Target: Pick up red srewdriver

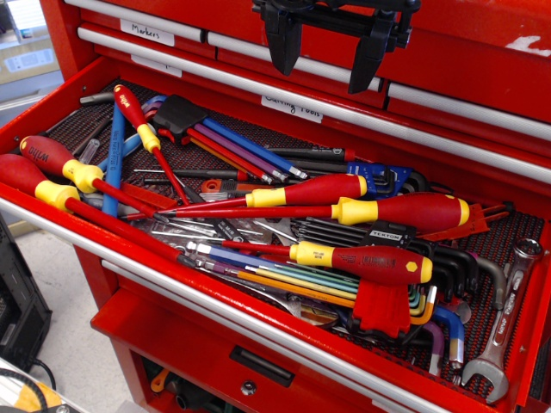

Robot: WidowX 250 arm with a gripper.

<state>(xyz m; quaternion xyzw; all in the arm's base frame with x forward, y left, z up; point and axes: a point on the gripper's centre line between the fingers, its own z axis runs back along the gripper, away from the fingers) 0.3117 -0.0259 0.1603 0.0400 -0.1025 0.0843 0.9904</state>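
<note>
While the red srewdriver (405,212) lies flat in the middle of the open drawer (258,331), handle to the right and shaft pointing left, the gripper (327,53) hangs well above it with fingers wide and empty. Other screwdrivers lie just beside it, hex keys (443,275) crowd its near side, and a wrench (504,323) rests by the right edge.

Open red drawer (52,103) holds hex keys (448,271), a wrench (504,331), 5 smaller screwdrivers.

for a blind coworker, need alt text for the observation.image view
An open red tool drawer crammed with screwdrivers, hex keys and wrenches; the largest red screwdriver lies near the middle. A black gripper, jaws open, hangs above the drawer's back edge.
</note>
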